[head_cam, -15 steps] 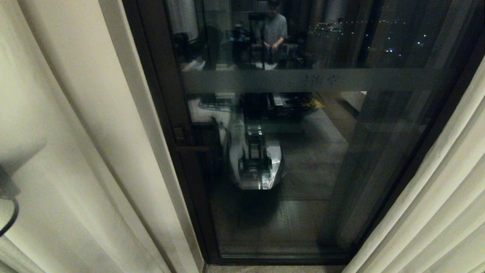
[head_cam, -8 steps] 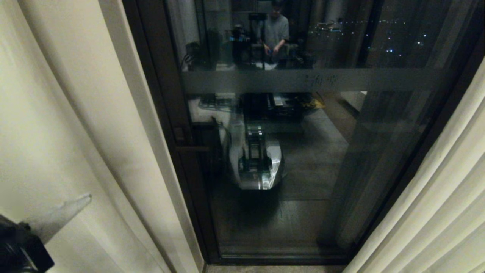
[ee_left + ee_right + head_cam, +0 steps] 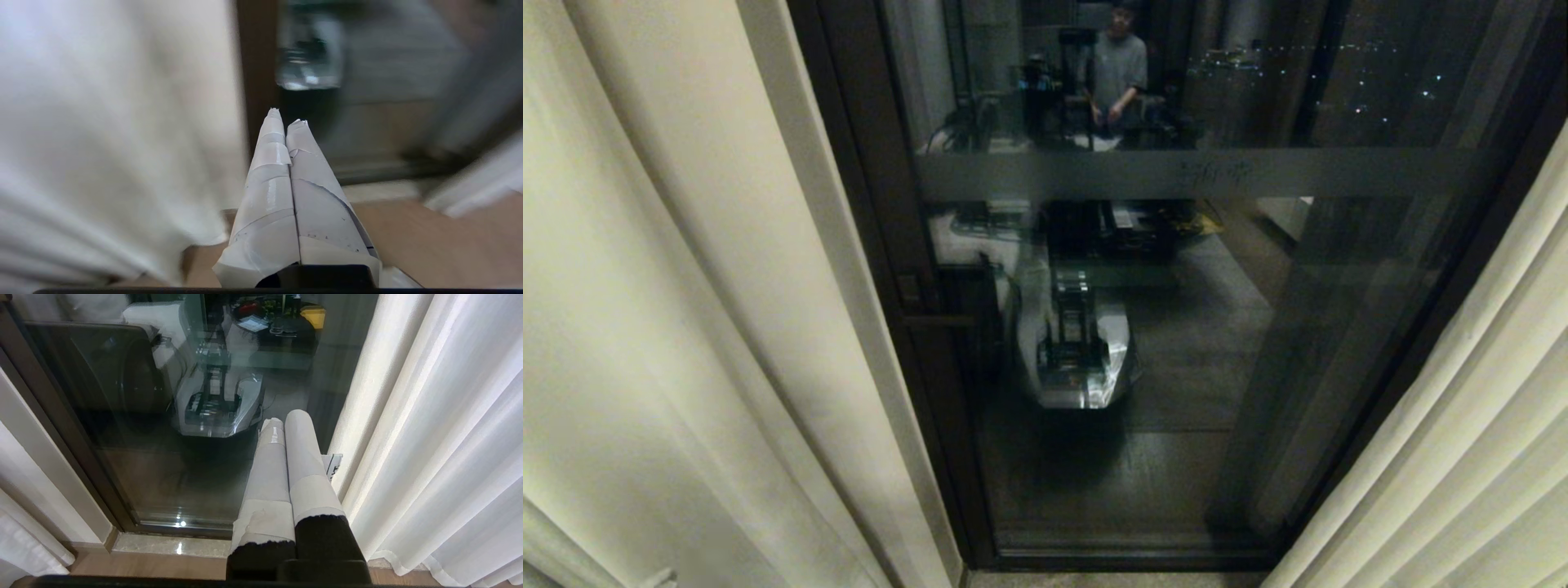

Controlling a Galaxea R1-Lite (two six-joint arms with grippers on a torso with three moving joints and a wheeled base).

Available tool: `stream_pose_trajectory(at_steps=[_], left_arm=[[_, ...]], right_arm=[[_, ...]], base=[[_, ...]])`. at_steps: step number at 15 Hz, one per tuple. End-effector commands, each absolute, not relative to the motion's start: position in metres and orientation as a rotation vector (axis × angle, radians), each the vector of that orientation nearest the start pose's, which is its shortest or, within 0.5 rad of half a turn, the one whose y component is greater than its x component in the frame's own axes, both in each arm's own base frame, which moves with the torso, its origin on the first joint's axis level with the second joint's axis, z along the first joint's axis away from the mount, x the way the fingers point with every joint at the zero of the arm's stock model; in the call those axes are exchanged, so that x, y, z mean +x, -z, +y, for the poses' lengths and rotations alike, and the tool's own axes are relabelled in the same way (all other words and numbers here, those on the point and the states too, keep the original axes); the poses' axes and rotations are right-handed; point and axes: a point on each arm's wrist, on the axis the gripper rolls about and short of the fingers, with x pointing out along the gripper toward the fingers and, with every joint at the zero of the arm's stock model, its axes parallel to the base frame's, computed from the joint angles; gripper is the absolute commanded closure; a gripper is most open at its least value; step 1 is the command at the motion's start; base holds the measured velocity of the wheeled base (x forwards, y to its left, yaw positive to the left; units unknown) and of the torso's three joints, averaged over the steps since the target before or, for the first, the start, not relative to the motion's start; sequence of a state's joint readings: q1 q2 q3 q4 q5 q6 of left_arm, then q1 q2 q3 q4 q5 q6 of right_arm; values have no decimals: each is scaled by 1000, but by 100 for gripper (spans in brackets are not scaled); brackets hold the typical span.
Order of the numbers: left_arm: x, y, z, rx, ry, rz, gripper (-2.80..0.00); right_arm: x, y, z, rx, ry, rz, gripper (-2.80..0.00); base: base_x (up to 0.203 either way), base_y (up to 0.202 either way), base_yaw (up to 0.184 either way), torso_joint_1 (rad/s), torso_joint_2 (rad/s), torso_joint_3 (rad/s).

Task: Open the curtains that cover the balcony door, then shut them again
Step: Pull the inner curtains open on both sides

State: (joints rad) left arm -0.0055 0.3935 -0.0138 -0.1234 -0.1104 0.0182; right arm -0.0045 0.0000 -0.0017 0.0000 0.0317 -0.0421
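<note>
The head camera looks down and forward from high up, straight at the door (image 3: pixel 1176 343), with a curtain (image 3: pixel 670 310) on each side. It is close to the glass, so the door fills the middle. The left wrist camera sits low, just behind the left gripper (image 3: pixel 286 122), and looks along its fingers at the door frame and the floor (image 3: pixel 429 241), very near the left curtain. The right wrist camera sits behind the right gripper (image 3: pixel 286 416) and looks down at the glass, close beside the right curtain. All three views share the dark glass and the shiny robot base (image 3: pixel 1078 367) mirrored in it.
</note>
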Motion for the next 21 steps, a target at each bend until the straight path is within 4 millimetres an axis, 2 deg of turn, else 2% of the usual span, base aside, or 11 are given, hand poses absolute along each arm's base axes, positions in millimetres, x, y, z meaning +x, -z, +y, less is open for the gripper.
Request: stream_pose_trajectory(at_steps=[1,6,21], left_arm=[[-8,-84,-1,16,38,141,0],[-23,-76,0,13,-10,9,0],[-23,-76,0,12,-8,3,0]], right_arm=[[-23,-76,1,-43,-28,-1,0],[-23,-76,1,-43,-28,-1,0],[-23,-76,1,-43,-28,-1,0]], base=[[0,0,0,0,0,0],[0,0,0,0,0,0],[0,0,0,0,0,0]])
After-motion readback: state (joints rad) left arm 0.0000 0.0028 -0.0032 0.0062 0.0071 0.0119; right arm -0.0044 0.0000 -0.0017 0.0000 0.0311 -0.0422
